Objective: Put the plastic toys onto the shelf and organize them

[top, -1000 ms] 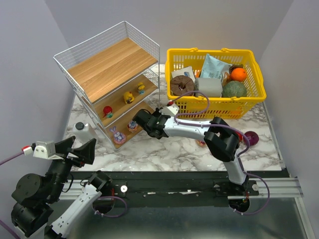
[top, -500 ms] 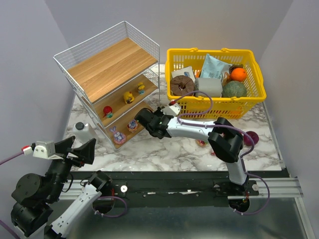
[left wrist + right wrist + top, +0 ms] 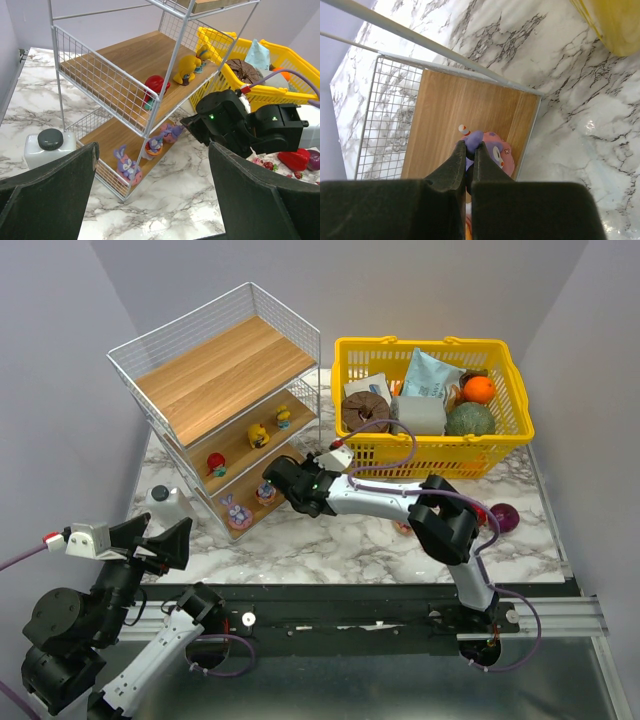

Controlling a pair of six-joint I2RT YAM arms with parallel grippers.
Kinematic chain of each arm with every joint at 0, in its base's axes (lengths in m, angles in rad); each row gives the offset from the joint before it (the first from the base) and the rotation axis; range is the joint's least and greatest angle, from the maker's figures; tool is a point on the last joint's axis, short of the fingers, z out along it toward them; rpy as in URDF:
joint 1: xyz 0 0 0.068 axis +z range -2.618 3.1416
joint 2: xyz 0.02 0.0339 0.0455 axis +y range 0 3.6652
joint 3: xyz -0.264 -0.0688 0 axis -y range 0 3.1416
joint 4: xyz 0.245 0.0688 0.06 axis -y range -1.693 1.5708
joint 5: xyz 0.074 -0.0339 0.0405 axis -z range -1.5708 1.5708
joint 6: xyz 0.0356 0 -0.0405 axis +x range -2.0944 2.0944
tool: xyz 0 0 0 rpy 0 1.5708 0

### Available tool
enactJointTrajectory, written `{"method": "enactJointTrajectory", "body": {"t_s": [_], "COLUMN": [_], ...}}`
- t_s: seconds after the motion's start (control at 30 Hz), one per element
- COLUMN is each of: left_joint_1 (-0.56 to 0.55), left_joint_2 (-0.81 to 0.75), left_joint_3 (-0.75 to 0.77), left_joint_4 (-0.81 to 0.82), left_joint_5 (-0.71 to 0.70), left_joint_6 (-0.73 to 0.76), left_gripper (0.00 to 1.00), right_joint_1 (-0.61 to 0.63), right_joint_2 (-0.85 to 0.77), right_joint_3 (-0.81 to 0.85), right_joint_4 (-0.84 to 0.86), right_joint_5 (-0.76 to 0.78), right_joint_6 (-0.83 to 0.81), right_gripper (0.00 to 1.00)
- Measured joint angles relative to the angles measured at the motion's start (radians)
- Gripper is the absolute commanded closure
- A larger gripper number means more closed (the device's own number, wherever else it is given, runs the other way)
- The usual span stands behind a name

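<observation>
The shelf stands at the back left, and my right gripper reaches into its bottom tier. The right wrist view shows this gripper shut on the purple top of a purple and pink toy over the bottom board's right edge. I cannot tell whether the toy touches the wood. The same board holds a purple bunny and a purple toy on an orange base. A red toy and two yellow ones sit on the middle board. My left gripper hangs open and empty, well in front of the shelf.
A yellow basket of groceries stands at the back right. A white bottle sits left of the shelf's foot. Small pink toys, a red pepper and a dark purple ball lie on the marble by the right arm.
My right gripper has edged a little left, further over the bottom board, still shut on the purple and pink toy. The left arm has not moved.
</observation>
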Motion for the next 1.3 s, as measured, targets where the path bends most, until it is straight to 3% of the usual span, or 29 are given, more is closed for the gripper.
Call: {"method": "enactJointTrajectory", "body": {"t_s": [0.5, 0.83, 0.93, 1.07, 1.3], "left_joint_1": [-0.018, -0.024, -0.025, -0.026, -0.031], "left_joint_2": [-0.006, -0.007, -0.007, -0.007, -0.007], "left_joint_3": [0.0, 0.0, 0.0, 0.0, 0.0], "left_joint_4": [-0.006, -0.006, -0.006, -0.006, -0.006], "left_joint_5": [-0.021, -0.033, -0.034, -0.035, -0.036], "left_joint_6": [0.0, 0.0, 0.0, -0.001, -0.001], "left_gripper": [0.01, 0.01, 0.01, 0.01, 0.01], "right_joint_1": [0.0, 0.008, 0.008, 0.008, 0.008], "right_joint_2": [0.06, 0.131, 0.132, 0.132, 0.132], "right_joint_3": [0.09, 0.232, 0.239, 0.239, 0.177], "right_joint_4": [-0.043, -0.266, -0.304, -0.308, -0.226], "right_joint_5": [0.003, 0.031, 0.033, 0.037, 0.039], "right_joint_6": [-0.015, 0.073, 0.102, 0.122, 0.104], "right_gripper": [0.82, 0.81, 0.74, 0.49, 0.38]}}
